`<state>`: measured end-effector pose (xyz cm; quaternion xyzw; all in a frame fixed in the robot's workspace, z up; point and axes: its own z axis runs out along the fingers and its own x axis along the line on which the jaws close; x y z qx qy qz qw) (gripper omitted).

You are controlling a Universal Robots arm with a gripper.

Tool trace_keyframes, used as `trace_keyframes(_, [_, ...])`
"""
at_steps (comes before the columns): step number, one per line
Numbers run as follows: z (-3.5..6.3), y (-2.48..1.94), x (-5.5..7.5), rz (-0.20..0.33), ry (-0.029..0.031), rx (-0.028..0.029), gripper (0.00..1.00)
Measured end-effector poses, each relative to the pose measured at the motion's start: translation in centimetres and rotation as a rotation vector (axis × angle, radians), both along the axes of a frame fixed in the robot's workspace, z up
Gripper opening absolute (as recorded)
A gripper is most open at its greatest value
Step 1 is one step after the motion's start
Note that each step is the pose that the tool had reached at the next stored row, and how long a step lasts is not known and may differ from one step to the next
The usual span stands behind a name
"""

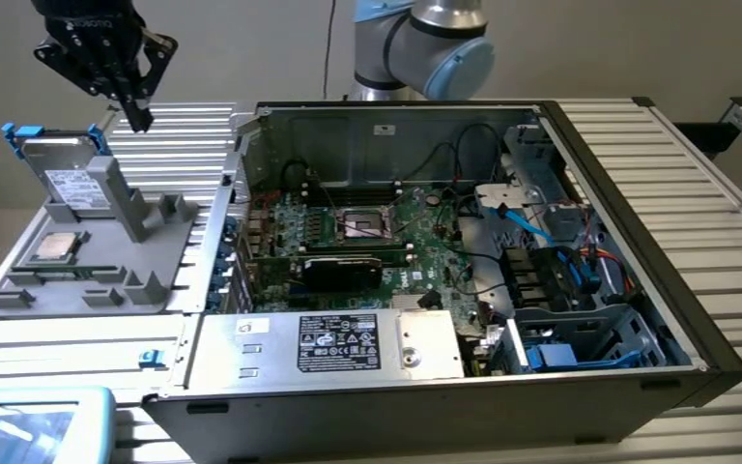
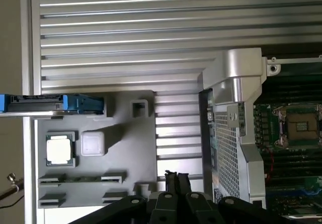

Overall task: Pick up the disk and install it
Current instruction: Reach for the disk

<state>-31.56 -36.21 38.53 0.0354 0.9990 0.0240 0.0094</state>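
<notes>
The disk (image 1: 70,174) stands on edge in a slot at the far end of the grey holder (image 1: 152,253), its white label showing inside the blue carrier. In the wrist view the disk (image 2: 45,103) is seen edge-on as a blue strip with a thin metal line beside it. My black gripper (image 1: 138,118) hangs in the air above and slightly to the exterior view's right of the disk, apart from it, fingers pointing down. Those fingers (image 2: 171,179) press together with nothing between them, above the holder (image 2: 131,153).
A small square CPU chip (image 1: 55,248) (image 2: 59,150) lies in the holder. The open computer case (image 1: 680,319) fills the exterior view's right, with motherboard (image 1: 371,237), a silver power supply (image 1: 332,343) and a drive cage (image 1: 578,338). A light blue-framed screen (image 1: 36,425) sits at the near corner.
</notes>
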Motion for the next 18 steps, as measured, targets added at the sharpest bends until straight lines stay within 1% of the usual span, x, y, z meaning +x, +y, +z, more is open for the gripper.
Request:
trace_keyframes(6, [-0.2, 0.39, -2.8, 0.0, 0.0, 0.0001, 0.11])
trace_keyframes(8, [-0.22, 0.48, -3.7, 0.0, 0.0012, 0.0001, 0.11])
trace_keyframes(14, [-0.24, 0.77, -6.4, 0.0, 0.0084, 0.0001, 0.11])
trace_keyframes(18, [-0.25, 0.91, -8.2, 0.0, 0.0158, 0.0, 0.11])
